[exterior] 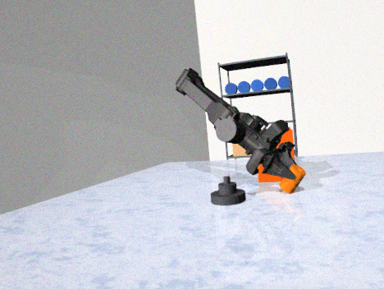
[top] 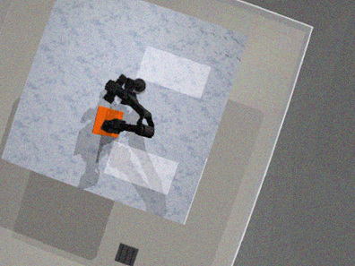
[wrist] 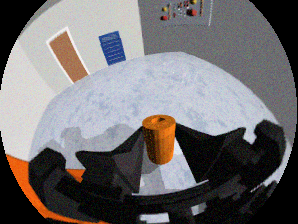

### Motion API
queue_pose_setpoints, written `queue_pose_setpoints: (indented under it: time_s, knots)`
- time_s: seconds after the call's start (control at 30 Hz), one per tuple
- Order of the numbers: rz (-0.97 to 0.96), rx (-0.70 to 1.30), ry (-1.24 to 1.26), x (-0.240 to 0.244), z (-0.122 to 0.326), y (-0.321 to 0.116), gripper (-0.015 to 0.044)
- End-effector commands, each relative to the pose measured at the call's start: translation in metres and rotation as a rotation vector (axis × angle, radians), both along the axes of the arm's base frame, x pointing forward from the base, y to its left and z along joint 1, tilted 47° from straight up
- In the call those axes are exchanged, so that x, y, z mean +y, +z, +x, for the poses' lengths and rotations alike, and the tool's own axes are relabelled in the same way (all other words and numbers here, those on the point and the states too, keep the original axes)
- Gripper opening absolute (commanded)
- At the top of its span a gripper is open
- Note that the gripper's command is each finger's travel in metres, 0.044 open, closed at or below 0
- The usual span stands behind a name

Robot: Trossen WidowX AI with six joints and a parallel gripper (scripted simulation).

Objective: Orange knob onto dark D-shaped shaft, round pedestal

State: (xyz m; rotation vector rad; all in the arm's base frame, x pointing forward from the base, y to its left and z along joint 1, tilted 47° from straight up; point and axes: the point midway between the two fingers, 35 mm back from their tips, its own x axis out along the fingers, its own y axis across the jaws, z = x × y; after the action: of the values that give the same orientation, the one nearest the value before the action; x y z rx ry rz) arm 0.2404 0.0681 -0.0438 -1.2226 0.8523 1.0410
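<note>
The orange knob [exterior: 289,185] [wrist: 159,145] is a short cylinder. My gripper [exterior: 293,177] [wrist: 157,127] is shut on it, with one finger on each side. In the exterior view the knob is tilted, low over the table, to the right of the pedestal and apart from it. In the wrist view its end with the hole faces up toward the far side; the hole's flat side is not clear. The round dark pedestal [top: 139,85] [exterior: 228,198] stands upright with its thin shaft [exterior: 226,180] bare. In the top view the arm hides the knob and fingertips.
The arm's orange base block [top: 98,122] [exterior: 268,177] stands behind the knob in the exterior view. The pale blue mottled table top [top: 49,82] [exterior: 123,246] carries the arm's shadows and two bright patches. A shelf rack with blue round items stands beyond the table.
</note>
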Motion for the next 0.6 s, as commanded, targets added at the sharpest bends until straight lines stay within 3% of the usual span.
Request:
queue_pose_setpoints:
  time_s: [0.0,0.3,0.47,0.57]
  knots:
    - [0.059,-0.004,0.022,-0.0037,-0.0015,0.0021,0.0179]
    - [0.198,-0.007,0.070,-0.0124,-0.0035,0.0061,0.0179]
    - [0.152,-0.007,0.054,-0.0112,-0.0037,0.0076,0.0179]
    - [0.169,-0.006,0.061,-0.0107,-0.0032,0.0062,0.0258]
